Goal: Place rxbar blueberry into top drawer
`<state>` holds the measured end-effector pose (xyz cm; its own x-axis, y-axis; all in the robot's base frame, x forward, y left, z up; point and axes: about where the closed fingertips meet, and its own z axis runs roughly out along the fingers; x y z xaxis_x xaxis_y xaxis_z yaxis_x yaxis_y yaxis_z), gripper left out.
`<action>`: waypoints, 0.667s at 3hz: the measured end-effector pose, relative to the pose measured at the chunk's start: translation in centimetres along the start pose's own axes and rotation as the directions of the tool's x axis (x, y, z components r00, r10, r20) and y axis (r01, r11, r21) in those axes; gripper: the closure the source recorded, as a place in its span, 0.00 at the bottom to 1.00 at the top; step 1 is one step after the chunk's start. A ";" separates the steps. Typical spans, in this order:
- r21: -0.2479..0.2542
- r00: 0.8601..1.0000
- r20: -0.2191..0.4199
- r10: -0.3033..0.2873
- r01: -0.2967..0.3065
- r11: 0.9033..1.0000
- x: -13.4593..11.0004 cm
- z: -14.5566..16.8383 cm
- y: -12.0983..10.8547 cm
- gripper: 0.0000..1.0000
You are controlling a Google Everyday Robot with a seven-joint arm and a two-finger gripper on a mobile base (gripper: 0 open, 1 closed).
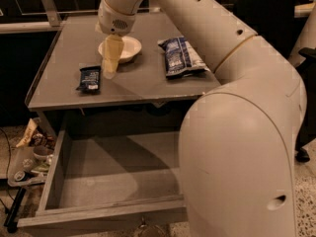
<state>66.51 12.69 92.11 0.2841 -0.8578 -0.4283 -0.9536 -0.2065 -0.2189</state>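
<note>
Camera view: 1 rxbar point(90, 78), 1 bowl point(130, 47) and 1 chip bag point(180, 57) on the table point(148, 85); 1 drawer point(53, 174) stands open below. Rxbar lies flat at the table's front left, long axis running front to back. Gripper point(109, 72) hangs just right of it; whether it is open or closed, I cannot tell.

Grey table point(148, 80); speckled floor point(309, 204)

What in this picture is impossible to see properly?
- Right part of the top drawer: hidden by the robot's arm, camera view.
- Lettering on the rxbar blueberry: too small, camera view.
- Left edge of the bowl: covered by the pincer, which hangs over the table beside the bar.
</note>
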 end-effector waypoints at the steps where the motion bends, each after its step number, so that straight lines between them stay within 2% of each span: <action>1: -0.013 0.999 0.013 0.032 -0.031 0.999 -0.3 1.5 -0.2 0.00; 2: -0.064 0.997 0.005 0.077 -0.077 0.995 -1.1 4.9 -0.8 0.00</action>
<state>67.47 16.10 88.49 0.2102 -0.8688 -0.4483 -0.9770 -0.1697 -0.1292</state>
